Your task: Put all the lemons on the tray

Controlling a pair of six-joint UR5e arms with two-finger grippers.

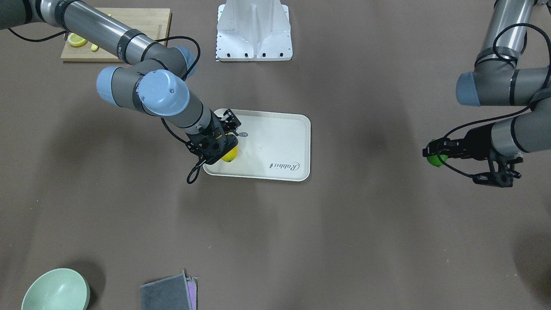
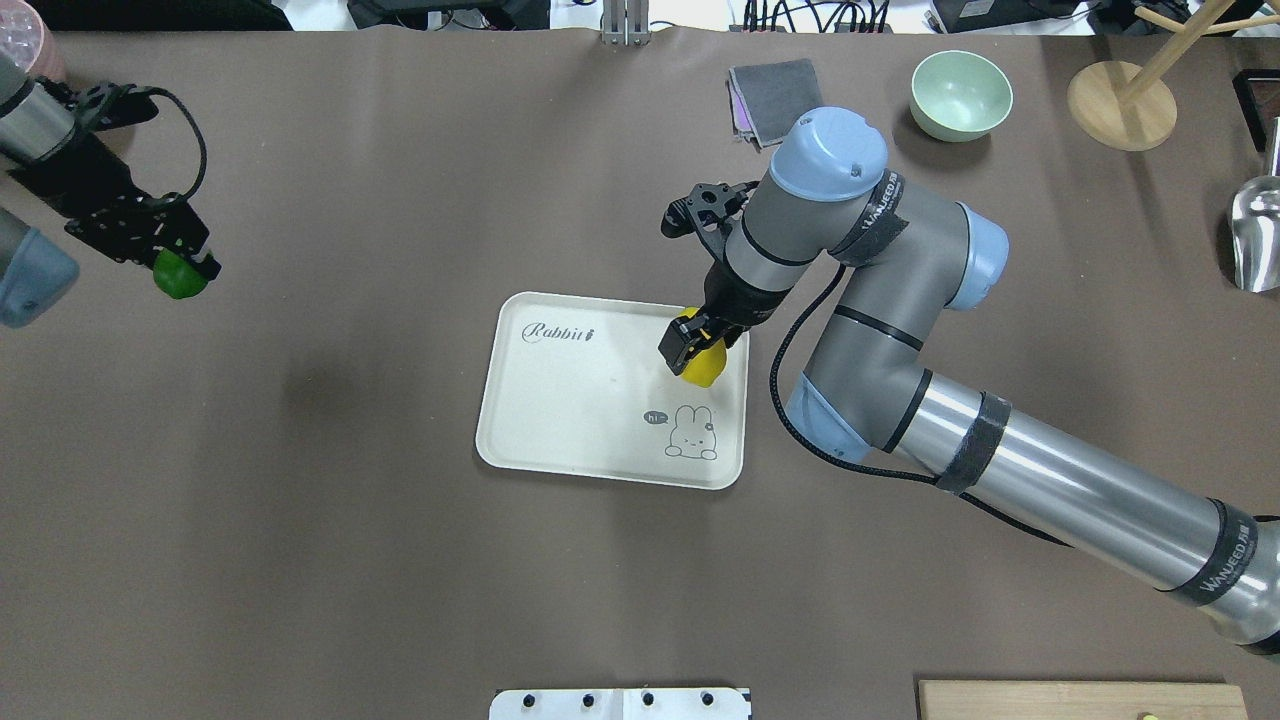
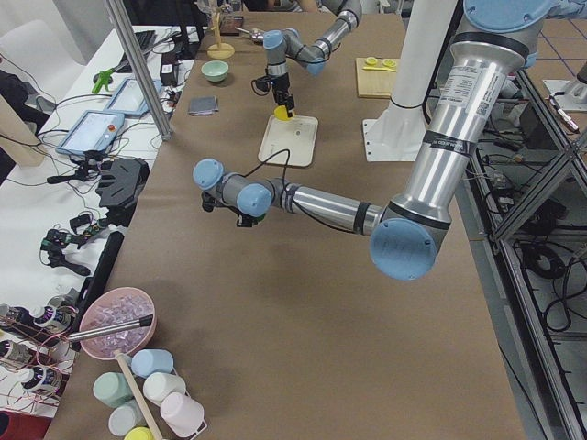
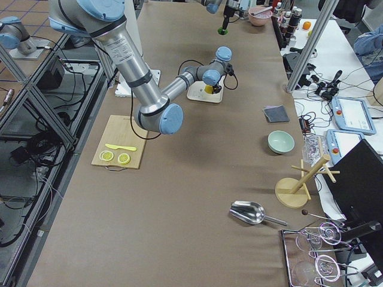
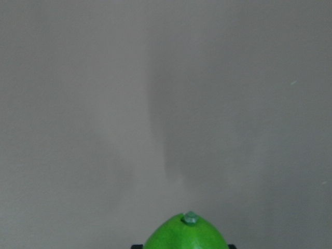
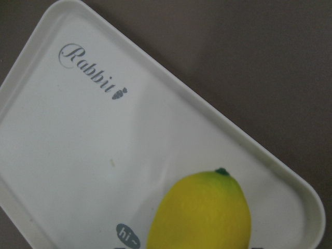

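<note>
My right gripper point(image 2: 693, 348) is opening around the yellow lemon point(image 2: 704, 369) at the right end of the cream tray point(image 2: 580, 400), just past the bear drawing. I cannot tell whether the lemon touches the tray. The right wrist view shows the lemon point(image 6: 205, 212) over the tray point(image 6: 78, 155) near the "hi~" mark. My left gripper point(image 2: 178, 265) is shut on the green lemon point(image 2: 180, 275) and holds it above the bare table, far left of the tray. In the front view the green lemon point(image 1: 436, 159) is at the right and the yellow lemon point(image 1: 231, 155) is on the tray's point(image 1: 275, 137) left end.
A wooden cutting board point(image 1: 129, 21) with lemon slices point(image 1: 77, 40) lies near the robot's right side. A mint bowl point(image 2: 960, 93), a grey cloth point(image 2: 770, 90), a wooden stand point(image 2: 1120, 100) and a metal scoop point(image 2: 1255, 230) sit along the far right.
</note>
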